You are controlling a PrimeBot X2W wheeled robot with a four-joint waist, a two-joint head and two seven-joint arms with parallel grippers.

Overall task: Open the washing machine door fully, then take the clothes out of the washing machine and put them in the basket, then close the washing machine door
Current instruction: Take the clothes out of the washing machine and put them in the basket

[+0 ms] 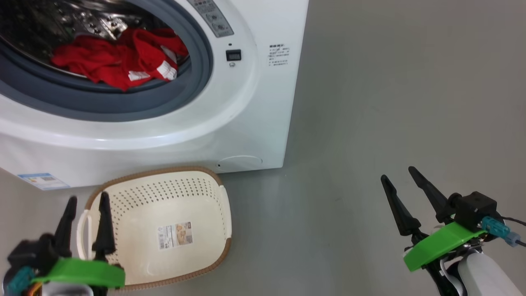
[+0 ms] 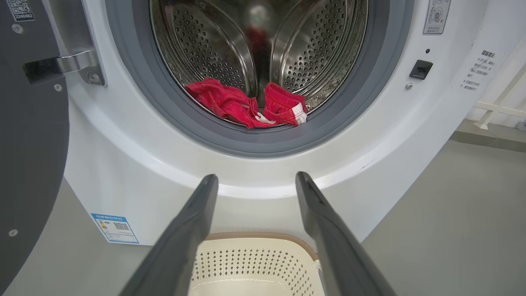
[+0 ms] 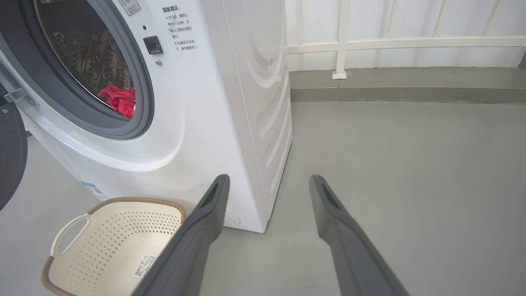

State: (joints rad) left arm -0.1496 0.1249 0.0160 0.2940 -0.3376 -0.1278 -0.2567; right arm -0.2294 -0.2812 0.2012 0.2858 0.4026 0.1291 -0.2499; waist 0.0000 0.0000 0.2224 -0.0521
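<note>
The white washing machine (image 1: 230, 111) stands with its door (image 2: 28, 135) swung wide open to the left. Red clothes (image 1: 119, 61) with white trim lie at the drum's front lip, also seen as clothes (image 2: 246, 105) and clothes (image 3: 119, 100). The cream basket (image 1: 164, 226) sits on the floor right below the opening, holding nothing but its label sticker. My left gripper (image 1: 87, 199) hovers open over the basket's left end, and its fingers point at the drum in the left wrist view (image 2: 257, 177). My right gripper (image 1: 397, 172) stands open over bare floor, to the right of the machine.
A grey floor (image 1: 390, 102) spreads to the right of the machine. A white railing (image 3: 370, 41) and a low kerb run along the far wall. The open door (image 3: 10, 160) juts out on the machine's left side.
</note>
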